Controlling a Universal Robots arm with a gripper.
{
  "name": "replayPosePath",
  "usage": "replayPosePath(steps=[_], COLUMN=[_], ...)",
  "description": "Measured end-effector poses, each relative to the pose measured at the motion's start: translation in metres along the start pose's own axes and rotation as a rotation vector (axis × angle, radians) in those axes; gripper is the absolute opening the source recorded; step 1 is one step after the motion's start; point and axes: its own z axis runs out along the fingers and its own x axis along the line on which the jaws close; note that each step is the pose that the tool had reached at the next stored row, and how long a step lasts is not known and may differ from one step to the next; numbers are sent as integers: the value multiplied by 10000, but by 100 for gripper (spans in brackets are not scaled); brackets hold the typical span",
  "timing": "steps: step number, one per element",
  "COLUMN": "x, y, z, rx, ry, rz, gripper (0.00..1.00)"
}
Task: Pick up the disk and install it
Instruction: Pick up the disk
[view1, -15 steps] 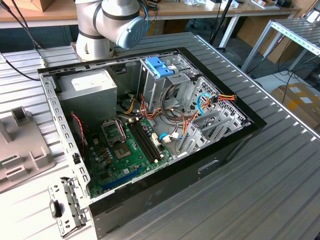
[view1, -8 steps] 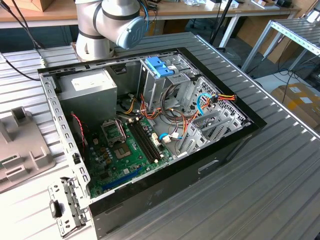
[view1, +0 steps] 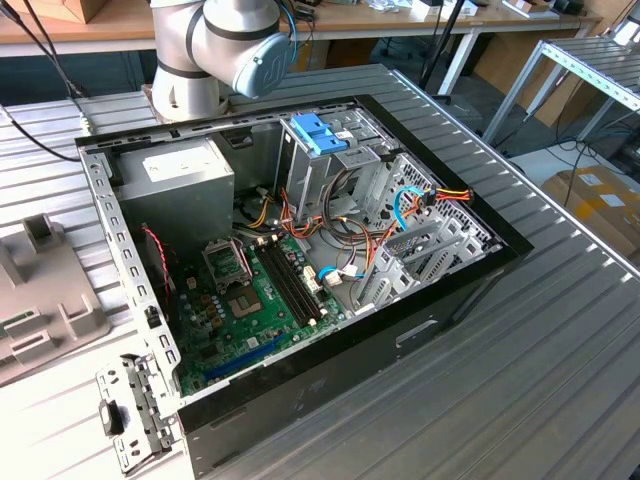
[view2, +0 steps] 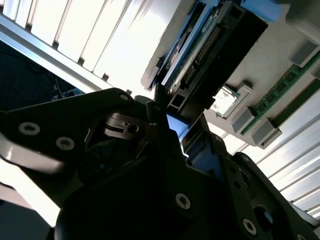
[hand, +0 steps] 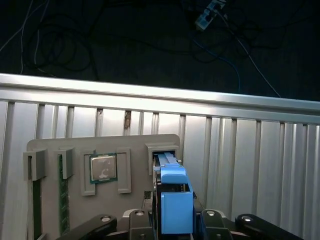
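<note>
Clamping my claw (hand: 177, 224) on the disk (hand: 176, 197): the jaws are pressing both flat sides of its bright blue end tab, as far as both wrist views are showing me. I'm gripping there b/c the tab is sticking out free. The rest of the disk is standing on edge in a slot of the grey holder tray (hand: 135, 145), not yet lifted out. That on-edge seat is keeping the tab reachable, I'm judging.

The slot is lying by the tray edge that's facing the tabletop (hand: 240, 145) edge. Past that edge the floor is showing dark w/ loose cables. In the same tray a CPU chip (hand: 103, 167) is sitting flat in its pocket just beside the disk's slot. RAM sticks (hand: 62, 200) are lying in grooves toward the tray's other side, near my claw but not touching it.

In the exterior view the open PC case (view1: 300, 390) is lying on the ribbed tabletop. A blue latch piece (view1: 318, 133) is topping its drive cage (view1: 300, 170). Orange & blue wires (view1: 380, 240) are crowding the bays beside the cage, probably what's standing in the way of the install.
</note>
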Motion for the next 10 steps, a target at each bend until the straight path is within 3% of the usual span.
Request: replayPosePath(steps=[3, 10], x=[0, 1], y=[0, 0], z=[2, 12], rx=[28, 106], ry=[46, 73], rz=[425, 1464], gripper=[38, 38])
